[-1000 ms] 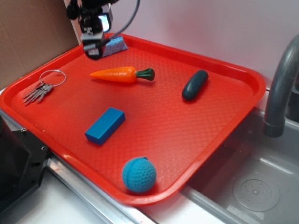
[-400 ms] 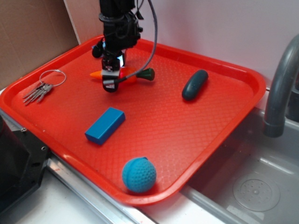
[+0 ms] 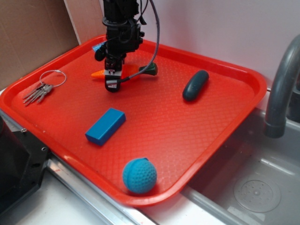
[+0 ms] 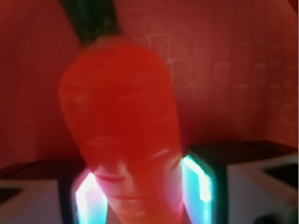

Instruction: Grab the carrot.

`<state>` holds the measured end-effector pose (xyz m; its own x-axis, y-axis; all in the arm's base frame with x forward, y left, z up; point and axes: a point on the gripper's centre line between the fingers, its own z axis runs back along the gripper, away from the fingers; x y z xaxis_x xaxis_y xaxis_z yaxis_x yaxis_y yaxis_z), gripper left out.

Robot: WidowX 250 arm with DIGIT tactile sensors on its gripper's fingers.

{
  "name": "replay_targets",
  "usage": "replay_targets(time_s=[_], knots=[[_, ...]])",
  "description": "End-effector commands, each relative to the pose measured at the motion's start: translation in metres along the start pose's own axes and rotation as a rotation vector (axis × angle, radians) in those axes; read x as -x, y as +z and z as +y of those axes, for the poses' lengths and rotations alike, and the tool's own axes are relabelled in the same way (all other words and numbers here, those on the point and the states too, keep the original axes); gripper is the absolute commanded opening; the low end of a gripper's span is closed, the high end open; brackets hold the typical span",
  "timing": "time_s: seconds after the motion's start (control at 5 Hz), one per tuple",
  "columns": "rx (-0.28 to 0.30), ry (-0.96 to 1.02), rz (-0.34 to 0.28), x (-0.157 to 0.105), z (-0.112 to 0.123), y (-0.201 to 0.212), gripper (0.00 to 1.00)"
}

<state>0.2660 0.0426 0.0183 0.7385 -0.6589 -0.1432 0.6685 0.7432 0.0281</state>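
The orange carrot (image 3: 132, 73) with its dark green stem cap lies on the red tray (image 3: 187, 136) at the back left. My gripper (image 3: 111, 83) stands straight down over its middle and hides part of it. In the wrist view the carrot (image 4: 121, 116) fills the gap of the gripper (image 4: 142, 200). Both lit pads (image 4: 198, 182) press against its sides. The carrot still rests on the tray, stem end to the right.
A dark green pickle-shaped toy (image 3: 195, 85) lies to the right. A blue block (image 3: 105, 125) and a blue ball (image 3: 139, 175) lie nearer the front. Keys on a ring (image 3: 43, 87) lie at the left. A grey faucet (image 3: 281, 84) and sink are at the right.
My gripper came nearly straight down onto the carrot. The carrot's stem end has shifted slightly toward the back.
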Motion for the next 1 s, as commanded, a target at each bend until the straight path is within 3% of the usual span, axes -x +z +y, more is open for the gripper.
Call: replay_targets(time_s=[0.0, 0.2, 0.6, 0.8], knots=[[-0.105, 0.443, -0.078, 0.005, -0.026, 0.102, 0.0], [-0.027, 0.692, -0.13, 0.027, -0.068, 0.152, 0.0], [-0.034, 0.771, -0.274, 0.061, -0.078, 0.246, 0.0], [-0.045, 0.774, -0.283, 0.066, -0.075, 0.296, 0.0]])
